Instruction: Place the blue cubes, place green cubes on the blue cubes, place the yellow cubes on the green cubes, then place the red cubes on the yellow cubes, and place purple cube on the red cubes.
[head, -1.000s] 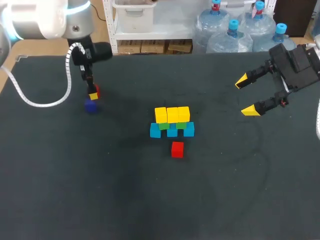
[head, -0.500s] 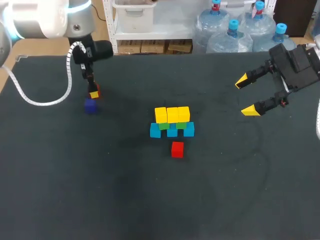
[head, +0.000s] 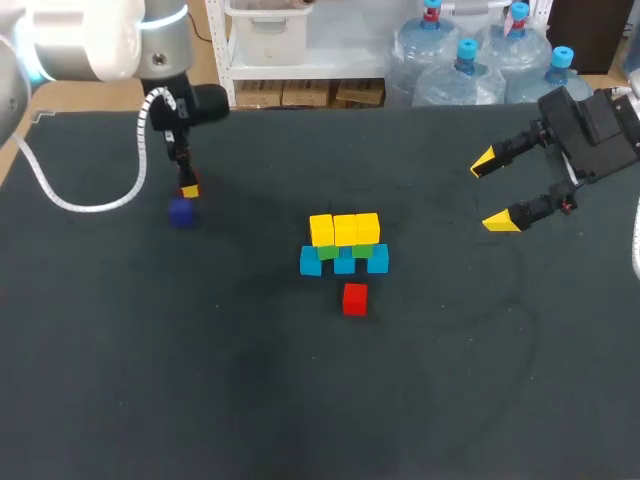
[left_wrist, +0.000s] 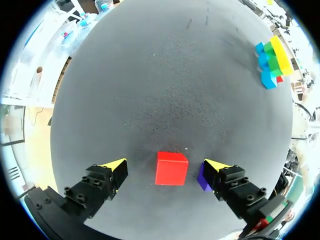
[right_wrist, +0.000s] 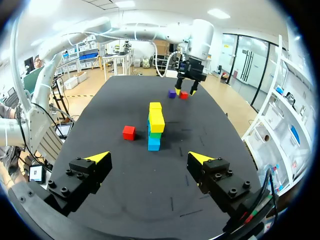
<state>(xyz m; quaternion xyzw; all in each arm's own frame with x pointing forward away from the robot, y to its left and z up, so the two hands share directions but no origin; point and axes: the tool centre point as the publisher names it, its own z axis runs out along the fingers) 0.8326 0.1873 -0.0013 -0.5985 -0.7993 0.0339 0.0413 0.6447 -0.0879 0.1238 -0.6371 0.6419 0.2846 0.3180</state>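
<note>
Red is the layer now in hand, I judge, since blue, green and yellow are already built. Nearest the camera on the dark table lies one red cube, just in front of the stack. There the blue cubes carry green cubes, with yellow cubes on top. Off to the side the right gripper hangs well apart from all this, its fingers spread and empty. Farthest back, the left gripper straddles a second red cube, its fingers apart with a gap on each side, and the purple cube sits just beside one finger. The next move calls for closing squarely on that red cube without nudging the purple one, then carrying it to the yellow row. The head view hides this cube almost wholly behind the fingers. The left wrist view shows the gaps plainly, and the right wrist view shows the stack end-on as a narrow column.
</note>
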